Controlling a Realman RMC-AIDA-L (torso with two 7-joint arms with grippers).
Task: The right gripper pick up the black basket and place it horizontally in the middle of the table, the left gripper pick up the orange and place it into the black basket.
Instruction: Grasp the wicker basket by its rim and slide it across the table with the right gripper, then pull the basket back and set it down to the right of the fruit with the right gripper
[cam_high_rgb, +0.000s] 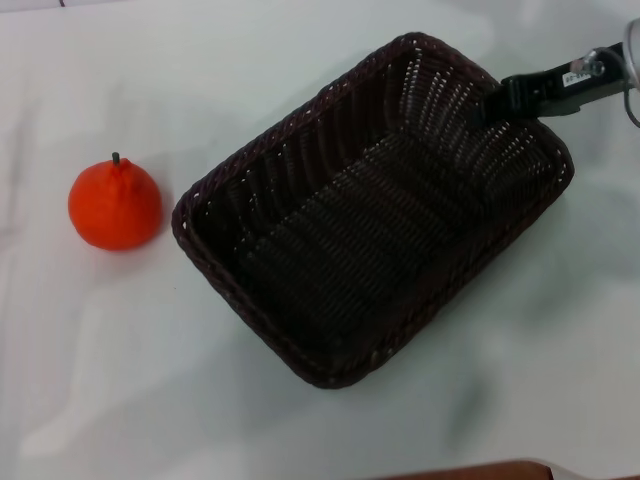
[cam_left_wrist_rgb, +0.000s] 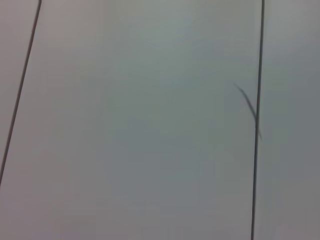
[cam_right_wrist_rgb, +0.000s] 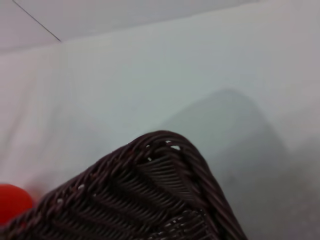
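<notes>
At far-right rim of diagonal dark woven wicker black basket (cam_high_rgb: 370, 215), right gripper (cam_high_rgb: 497, 100) sits; jaw state indiscernible. Round orange (cam_high_rgb: 115, 203) lies left. Suggest rotating basket slowly to horizontal, grip firm.

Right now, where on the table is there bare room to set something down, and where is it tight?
The table is bare across the whole near strip below the orange and the black basket, and along the far edge above the orange. It is tight in the narrow gap between orange and basket, and at the basket's far right rim, where the right gripper sits.
</notes>
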